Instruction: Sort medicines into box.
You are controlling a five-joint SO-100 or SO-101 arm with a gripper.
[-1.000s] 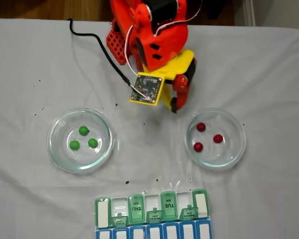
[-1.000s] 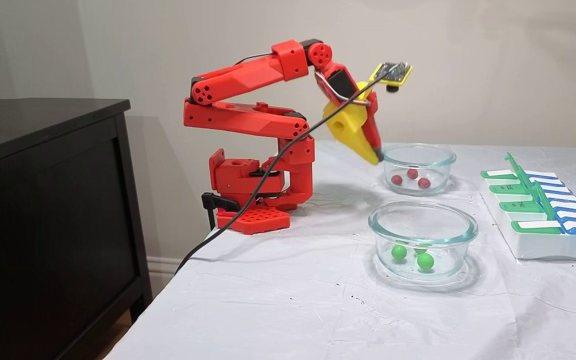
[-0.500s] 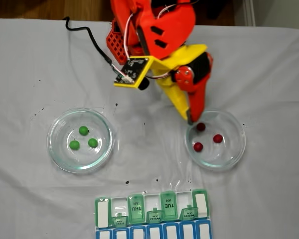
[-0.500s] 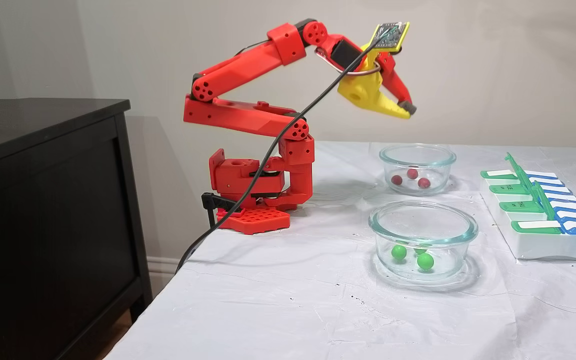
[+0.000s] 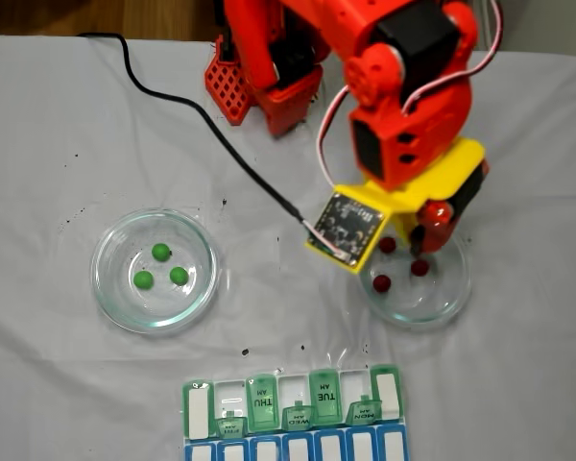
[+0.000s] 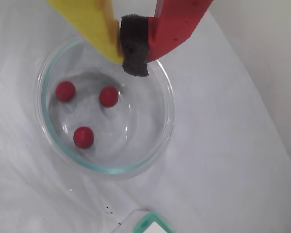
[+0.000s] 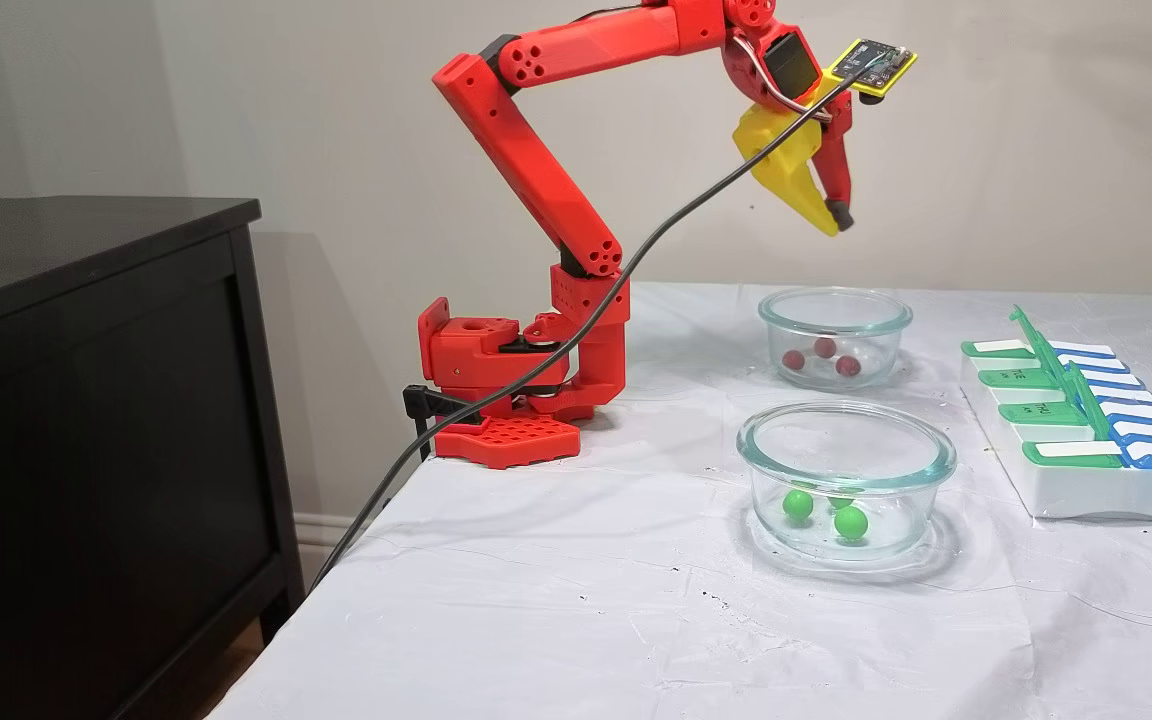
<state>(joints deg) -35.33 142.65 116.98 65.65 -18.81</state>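
Observation:
Three red medicines (image 5: 382, 282) (image 6: 83, 137) (image 7: 824, 346) lie in a round glass dish (image 5: 461, 288) (image 6: 167, 104) (image 7: 836, 300). In a second glass dish (image 5: 101, 279) (image 7: 846, 425) lie three green medicines (image 5: 160, 252) (image 7: 850, 521). The box (image 5: 199, 411) (image 7: 1086, 490) is a green and blue pill organizer at the table's near edge, several green lids raised. My gripper (image 5: 424, 245) (image 6: 135, 63) (image 7: 836, 218) hangs high above the red dish, pointing down. Its yellow and red fingers are shut, a black foam pad pressed between the tips, holding no ball.
The arm's red base (image 7: 506, 390) is clamped at the table's far edge, and a black cable (image 5: 202, 115) trails from the wrist across the white cloth. A dark cabinet (image 7: 86, 400) stands beside the table. Small black specks dot the cloth.
The arm has stretched out and risen. The gripper shifted from beside the red dish to over it and now points down at it, still shut.

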